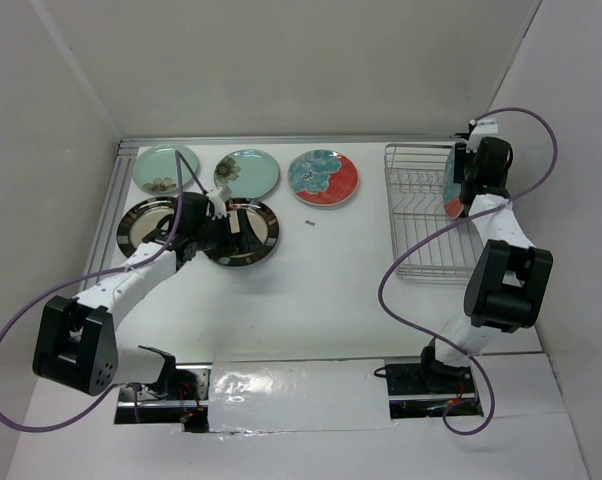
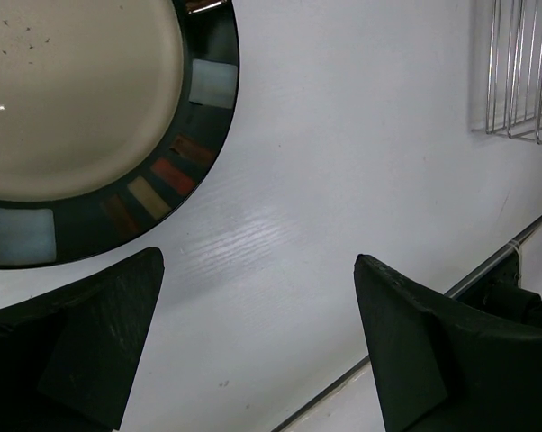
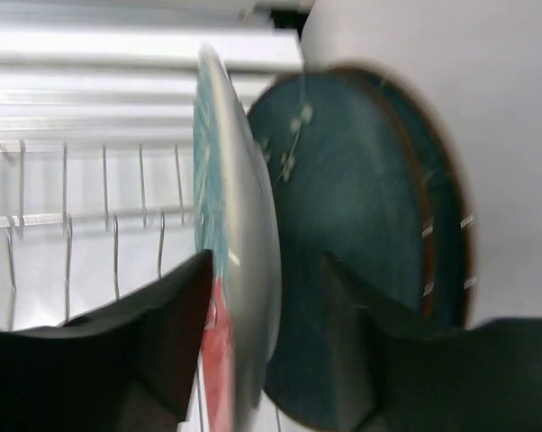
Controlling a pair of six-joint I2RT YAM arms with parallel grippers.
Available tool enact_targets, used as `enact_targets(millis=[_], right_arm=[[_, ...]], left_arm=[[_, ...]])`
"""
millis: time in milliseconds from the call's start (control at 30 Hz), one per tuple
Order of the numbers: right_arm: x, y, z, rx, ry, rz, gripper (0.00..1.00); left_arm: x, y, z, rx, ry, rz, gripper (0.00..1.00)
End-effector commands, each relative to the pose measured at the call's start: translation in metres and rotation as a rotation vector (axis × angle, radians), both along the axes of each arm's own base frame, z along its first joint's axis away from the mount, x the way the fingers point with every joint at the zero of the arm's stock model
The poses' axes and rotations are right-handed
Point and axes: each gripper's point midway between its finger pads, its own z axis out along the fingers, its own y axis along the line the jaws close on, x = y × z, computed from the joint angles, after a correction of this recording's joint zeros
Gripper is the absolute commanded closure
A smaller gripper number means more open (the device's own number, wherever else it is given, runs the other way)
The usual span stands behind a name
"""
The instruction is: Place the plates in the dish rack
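The silver wire dish rack (image 1: 421, 240) stands at the right. My right gripper (image 1: 459, 192) straddles a red-orange plate with teal flowers (image 3: 239, 261) that stands on edge in the rack (image 3: 91, 225). Its jaws are partly open, with a gap on the plate's back side. A dark teal plate (image 3: 370, 207) stands just behind. My left gripper (image 2: 257, 270) is open and empty, low over the table beside a cream plate with a dark striped rim (image 2: 64, 99), also seen from the top (image 1: 263, 222). A second striped plate (image 1: 146, 222), two mint plates (image 1: 166, 168) (image 1: 247, 173) and another red-orange plate (image 1: 324, 178) lie flat.
White walls close in the table at the back and both sides. A metal rail (image 1: 111, 210) runs along the left edge. A small dark speck (image 1: 308, 223) lies on the table. The right arm's purple cable (image 1: 401, 270) loops over the rack's front.
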Motion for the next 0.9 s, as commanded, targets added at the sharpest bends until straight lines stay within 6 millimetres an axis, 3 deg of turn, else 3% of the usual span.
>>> enact_targets(millis=[0,100,133,200,233,333,467,500,533,600,633,667,733,767,867], right_arm=[[0.013,-0.001,0.091,-0.053,-0.226,-0.021,0.4],[0.004,0.005,0.108,-0.028,-0.249,-0.04,0.33],[-0.001,0.009,0.124,-0.023,-0.28,-0.047,0.31],[-0.009,0.016,0.13,0.026,-0.295,-0.064,0.29],[-0.015,0.02,0.14,0.044,-0.317,-0.056,0.27],[-0.025,0.052,0.154,0.13,-0.34,0.007,0.22],[-0.039,0.089,0.148,0.263,-0.34,0.062,0.21],[-0.042,0.098,0.139,0.325,-0.328,0.064,0.21],[-0.049,0.102,0.145,0.355,-0.35,0.07,0.21],[-0.056,0.119,0.136,0.458,-0.349,0.082,0.21],[-0.062,0.121,0.141,0.485,-0.37,0.078,0.21],[-0.068,0.137,0.136,0.561,-0.352,0.103,0.21],[-0.071,0.143,0.142,0.569,-0.358,0.136,0.21],[-0.073,0.153,0.137,0.604,-0.336,0.142,0.21],[-0.083,0.167,0.142,0.637,-0.334,0.175,0.21]], left_arm=[[0.019,-0.009,0.02,-0.056,-0.052,-0.001,0.0],[0.03,-0.015,0.027,-0.09,-0.059,0.012,0.02],[0.038,-0.016,0.029,-0.093,-0.057,0.026,0.02],[0.048,-0.019,0.033,-0.122,-0.053,0.06,0.02],[0.051,-0.021,0.026,-0.128,-0.032,0.071,0.02],[0.066,-0.029,0.035,-0.183,-0.032,0.095,0.03],[0.089,-0.044,0.034,-0.211,-0.017,0.15,0.03],[0.096,-0.045,0.026,-0.226,0.02,0.192,0.04],[0.101,-0.052,0.027,-0.245,0.018,0.207,0.04],[0.113,-0.064,0.022,-0.29,0.048,0.274,0.06],[0.12,-0.07,0.026,-0.312,0.042,0.293,0.07],[0.137,-0.087,0.038,-0.35,0.007,0.327,0.08],[0.14,-0.1,0.025,-0.358,0.051,0.346,0.1],[0.152,-0.107,0.034,-0.372,0.028,0.369,0.1],[0.164,-0.126,0.008,-0.367,0.085,0.436,0.14]])
